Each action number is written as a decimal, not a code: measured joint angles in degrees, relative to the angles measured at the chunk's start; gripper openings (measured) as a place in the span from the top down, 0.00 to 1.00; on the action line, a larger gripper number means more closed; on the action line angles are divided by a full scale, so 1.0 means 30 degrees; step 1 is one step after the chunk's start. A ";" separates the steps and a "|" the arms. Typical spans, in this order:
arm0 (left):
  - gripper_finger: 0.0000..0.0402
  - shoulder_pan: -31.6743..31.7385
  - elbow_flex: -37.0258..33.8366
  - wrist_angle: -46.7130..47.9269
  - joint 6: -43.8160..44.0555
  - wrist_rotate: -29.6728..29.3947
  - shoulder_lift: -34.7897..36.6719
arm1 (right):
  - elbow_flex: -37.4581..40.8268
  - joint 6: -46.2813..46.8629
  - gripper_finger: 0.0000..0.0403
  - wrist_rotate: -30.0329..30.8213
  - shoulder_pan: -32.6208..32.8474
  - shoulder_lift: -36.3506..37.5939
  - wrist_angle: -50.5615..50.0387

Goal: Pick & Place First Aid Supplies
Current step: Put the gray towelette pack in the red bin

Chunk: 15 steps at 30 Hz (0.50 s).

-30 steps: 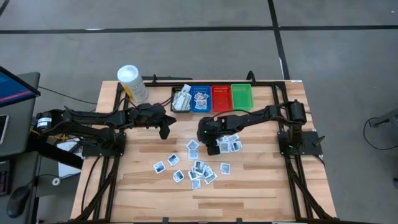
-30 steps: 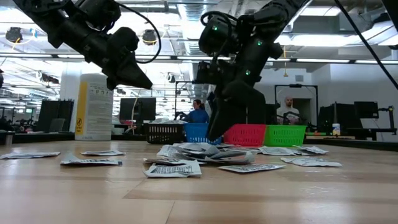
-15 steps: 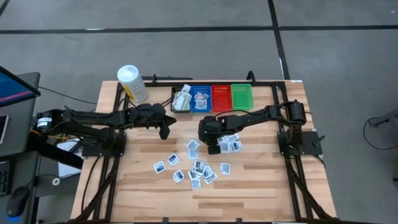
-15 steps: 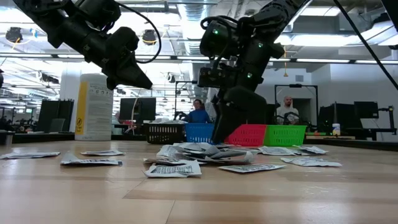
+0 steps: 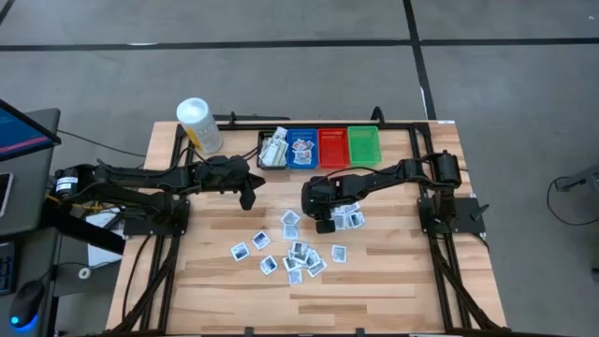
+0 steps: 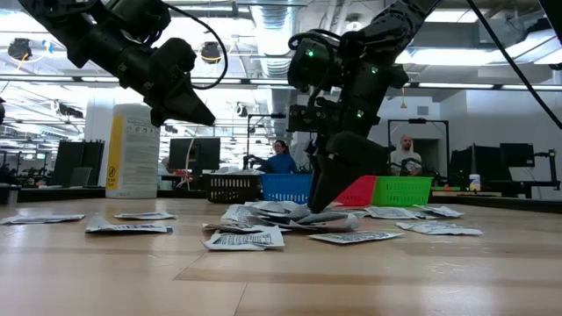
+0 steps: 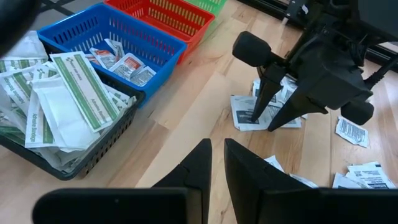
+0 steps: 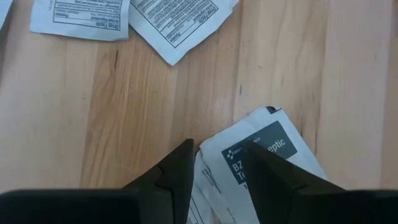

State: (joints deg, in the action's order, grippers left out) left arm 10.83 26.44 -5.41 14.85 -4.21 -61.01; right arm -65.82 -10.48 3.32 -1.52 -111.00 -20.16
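Note:
Many small white packets, the first aid supplies (image 5: pixel 298 253), lie flat and scattered on the wooden table. My right gripper (image 5: pixel 323 225) points steeply down over a cluster of them (image 5: pixel 348 216). It is open. In the right wrist view a packet with a dark label (image 8: pixel 264 146) lies between its fingers (image 8: pixel 179 167). My left gripper (image 5: pixel 249 198) hangs above the table near the bins; its fingers (image 7: pixel 202 163) are nearly together with nothing between them. More packets fill the black bin (image 5: pixel 273 150) and the blue bin (image 5: pixel 302 147). My right gripper comes from above, slanting, with one finger on either side of the dark-labelled packet's edge (image 8: pixel 227 155). The packet lies flat on the table, partly over another packet. I cannot tell whether the fingers touch it.
The black and blue bins stand in a row with a red bin (image 5: pixel 333 145) and a green bin (image 5: pixel 364 143) at the table's far edge. A white tub with a yellow label (image 5: pixel 198 124) stands at the far left. Bare wood (image 5: pixel 215 281) lies at the near left.
My right gripper has tipped a little over the packet cluster, and its fingertips have shifted slightly toward the table's right edge. The packets lie as before.

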 joint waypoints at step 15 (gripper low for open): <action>0.89 0.0000 0.0000 0.0000 0.0000 0.0000 0.0000 | 0.0034 0.0159 0.98 0.0379 0.0005 0.0008 -0.0251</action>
State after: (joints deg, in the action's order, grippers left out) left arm 10.83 26.44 -5.41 14.85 -4.21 -61.01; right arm -65.72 -10.00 4.46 -1.50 -110.98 -20.92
